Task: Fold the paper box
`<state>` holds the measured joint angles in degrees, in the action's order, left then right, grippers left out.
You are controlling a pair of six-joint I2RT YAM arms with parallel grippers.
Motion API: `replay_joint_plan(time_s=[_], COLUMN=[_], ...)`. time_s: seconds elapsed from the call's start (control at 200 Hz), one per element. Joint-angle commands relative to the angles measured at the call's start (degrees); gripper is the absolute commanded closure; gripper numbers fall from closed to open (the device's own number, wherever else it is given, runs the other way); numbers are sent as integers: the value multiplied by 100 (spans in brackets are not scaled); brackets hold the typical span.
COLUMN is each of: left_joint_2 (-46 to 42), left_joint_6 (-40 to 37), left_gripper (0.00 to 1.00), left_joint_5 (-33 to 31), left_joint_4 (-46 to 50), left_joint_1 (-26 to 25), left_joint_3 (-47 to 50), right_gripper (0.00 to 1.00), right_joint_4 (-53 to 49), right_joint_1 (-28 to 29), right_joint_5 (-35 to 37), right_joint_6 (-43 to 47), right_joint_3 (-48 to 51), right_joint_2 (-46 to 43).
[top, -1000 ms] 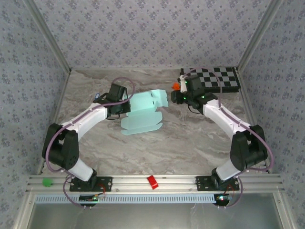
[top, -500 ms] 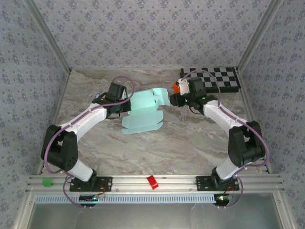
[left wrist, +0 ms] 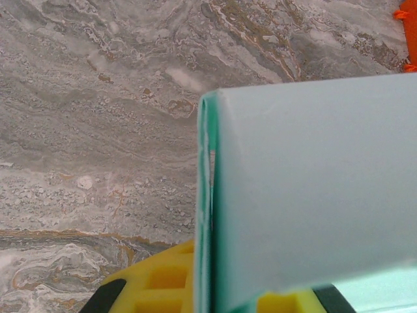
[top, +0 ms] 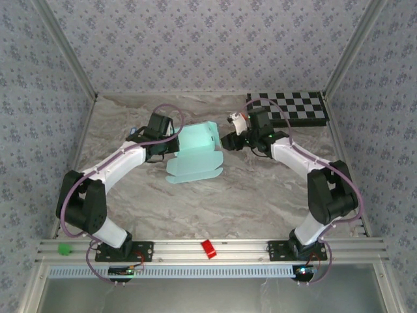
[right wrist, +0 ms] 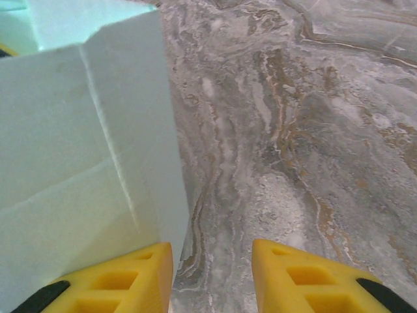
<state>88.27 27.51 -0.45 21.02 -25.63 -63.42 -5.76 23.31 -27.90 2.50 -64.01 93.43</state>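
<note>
Right gripper moved left, away from the checkered board, and now sits right at the right edge of the paper box. Left arm unchanged. The box's raised far panel looks narrower from above than a second ago.

Paper box: pale aqua card near the middle of the marble table, a bit left of centre, between the two grippers. The near part lies flat on the table and the far part is lifted up as a panel.

Left gripper: clamped on the box's left side. In the left wrist view a folded card edge runs down between the yellow fingers, with a double layer visible at the fold and the gripper tight on it.

Right gripper: released, jaws apart, bare table showing in the gap. In the right wrist view a creased card panel stands on the left, its edge just beside the left-hand yellow finger. Can't tell if it touches, but it's not pinched.

Checkered board lies flat at the far right corner, well apart from the box.
</note>
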Motion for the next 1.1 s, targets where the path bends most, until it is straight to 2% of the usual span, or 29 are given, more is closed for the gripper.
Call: replay_joint_plan(time_s=[0.0, 0.9, 1.094], left_joint_2=[-71, -25, -10], left_joint_6=[9, 9, 9], left_gripper=[100, 100, 100], left_joint_5=[152, 177, 218], left_joint_4=[-54, -43, -45], left_joint_1=[-30, -31, -39], left_joint_3=[-32, -48, -83], right_gripper=[61, 58, 57], right_joint_4=[-18, -359, -390], right_joint_1=[92, 384, 421], right_joint_5=[-330, -915, -819], right_joint_6=[154, 257, 275], right_joint_3=[-215, -674, -683], right_joint_2=[55, 299, 384])
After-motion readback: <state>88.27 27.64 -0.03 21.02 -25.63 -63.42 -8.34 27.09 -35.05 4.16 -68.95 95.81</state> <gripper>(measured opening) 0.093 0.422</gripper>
